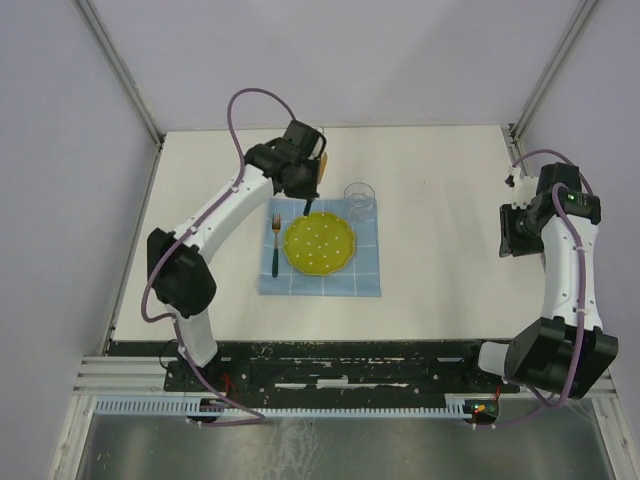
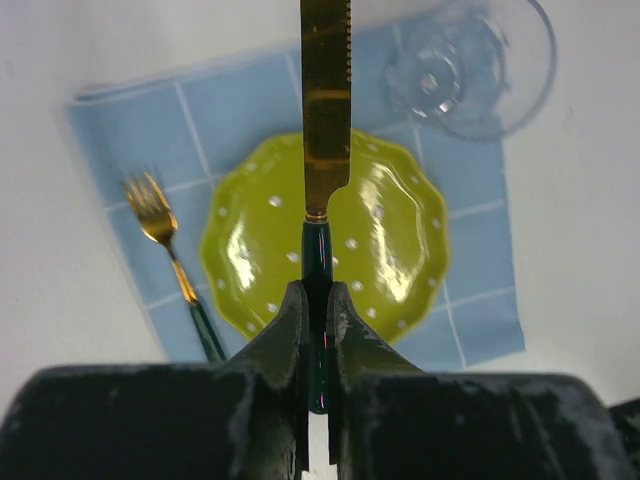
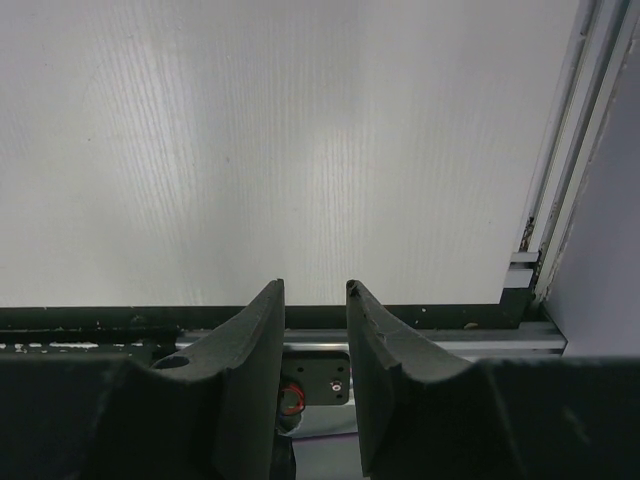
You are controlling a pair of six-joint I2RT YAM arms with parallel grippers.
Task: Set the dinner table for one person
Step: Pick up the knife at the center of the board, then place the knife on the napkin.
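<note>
Blue gridded cloth [image 1: 365,278], green plate [image 1: 319,243], fork [image 1: 274,247], glass [image 1: 360,198], knife [image 2: 326,110]

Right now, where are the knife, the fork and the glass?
knife [image 2: 326,140], left wrist view, on its golden blade.
fork [image 2: 180,275], left wrist view, on its golden neck.
glass [image 2: 470,65], left wrist view, inside its clear bowl.

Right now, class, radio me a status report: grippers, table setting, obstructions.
Left gripper shut on knife, not yet laid down. Right gripper open, empty, over bare dinner table. Plate and fork on cloth, glass at its corner. Nothing blocking.
</note>
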